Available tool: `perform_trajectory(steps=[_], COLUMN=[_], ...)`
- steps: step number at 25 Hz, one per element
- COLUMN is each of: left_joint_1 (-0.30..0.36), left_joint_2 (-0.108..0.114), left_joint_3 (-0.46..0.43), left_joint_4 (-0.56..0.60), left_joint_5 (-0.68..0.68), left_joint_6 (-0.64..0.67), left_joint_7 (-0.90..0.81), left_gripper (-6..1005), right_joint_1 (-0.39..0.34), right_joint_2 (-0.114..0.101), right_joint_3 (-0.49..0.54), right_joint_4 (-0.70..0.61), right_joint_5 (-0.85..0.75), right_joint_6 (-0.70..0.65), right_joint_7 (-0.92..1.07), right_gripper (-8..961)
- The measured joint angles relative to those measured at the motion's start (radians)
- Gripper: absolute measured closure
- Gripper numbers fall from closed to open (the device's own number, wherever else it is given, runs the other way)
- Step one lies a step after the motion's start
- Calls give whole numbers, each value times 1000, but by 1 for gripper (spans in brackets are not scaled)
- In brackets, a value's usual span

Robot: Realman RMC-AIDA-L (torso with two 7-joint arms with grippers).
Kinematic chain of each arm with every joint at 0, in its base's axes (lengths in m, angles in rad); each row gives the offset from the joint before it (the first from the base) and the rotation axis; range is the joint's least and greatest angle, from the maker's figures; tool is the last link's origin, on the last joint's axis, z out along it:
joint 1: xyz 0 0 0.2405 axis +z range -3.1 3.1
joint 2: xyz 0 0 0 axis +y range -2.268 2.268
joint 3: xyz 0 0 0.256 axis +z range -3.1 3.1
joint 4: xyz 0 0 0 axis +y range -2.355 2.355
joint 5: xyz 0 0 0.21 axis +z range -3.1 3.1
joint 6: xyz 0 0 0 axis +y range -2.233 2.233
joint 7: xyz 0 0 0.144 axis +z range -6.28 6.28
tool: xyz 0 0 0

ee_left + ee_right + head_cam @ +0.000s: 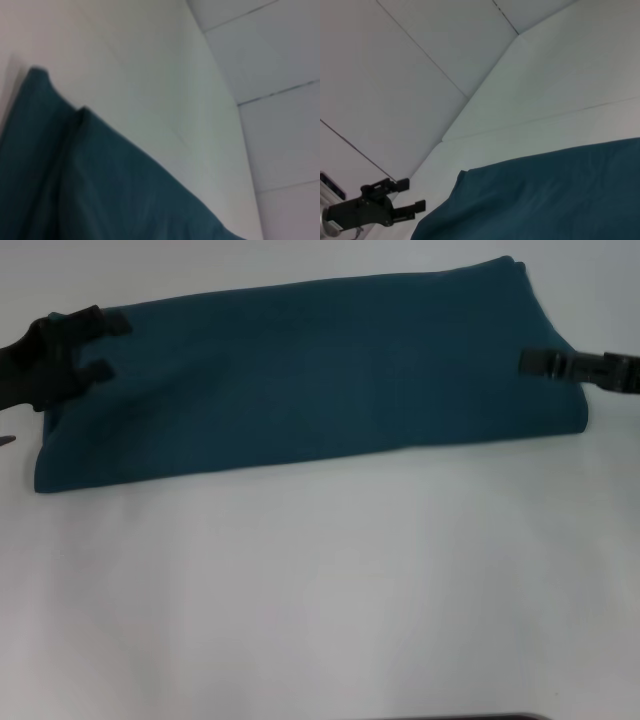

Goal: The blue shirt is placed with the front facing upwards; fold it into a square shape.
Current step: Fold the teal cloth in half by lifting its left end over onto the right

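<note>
The blue shirt (310, 380) lies on the white table as a long folded band, plain teal side up, with no lettering showing. Its folded layers also show in the lower part of the left wrist view (100, 185) and the right wrist view (545, 195). My left gripper (108, 347) is at the band's left end, open, its two black fingers (110, 323) spread over the cloth's edge with no cloth held between them. The same gripper (410, 196) shows far off in the right wrist view. My right gripper (528, 360) reaches in over the band's right end, pointing left.
The white table (320, 590) stretches wide in front of the shirt. A narrow dark edge (470, 717) shows at the bottom of the head view. White wall panels (395, 75) stand behind the table.
</note>
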Motion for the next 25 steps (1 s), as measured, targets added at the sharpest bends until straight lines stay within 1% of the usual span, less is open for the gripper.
perform_trajectory(steps=[3, 5, 6, 9, 14, 17, 21, 24, 25], left_joint_1=[-4, -3, 6, 12, -5, -12, -13, -6, -3], left_joint_2=[5, 7, 9, 10, 11, 7, 5, 5, 1], left_joint_3=[7, 8, 9, 13, 17, 17, 5, 0, 0], left_joint_4=[11, 16, 31, 44, 81, 85, 80, 66, 54], left_joint_5=[34, 43, 63, 71, 101, 99, 91, 58, 36], left_joint_6=[-3, -5, -40, -93, -189, -235, -243, -197, -178], left_joint_7=[-5, -8, -16, -16, -5, 7, 10, 12, 13], left_gripper=[206, 206, 206, 206, 206, 206, 206, 206, 206], right_joint_1=[2, 4, 5, 11, 21, 22, 23, 23, 23], right_joint_2=[-11, -13, -13, -14, -12, -10, -12, -13, -13], right_joint_3=[1, 3, 3, 4, 8, 8, 8, 11, 12], right_joint_4=[27, 32, 33, 37, 48, 53, 63, 63, 63], right_joint_5=[0, 1, 1, 2, 2, 2, 3, 3, 3], right_joint_6=[2, 8, 10, 14, 17, 17, 16, 11, 11], right_joint_7=[-8, -13, -16, -19, -19, -20, -18, -15, -14], right_gripper=[82, 82, 82, 82, 82, 83, 83, 83, 83])
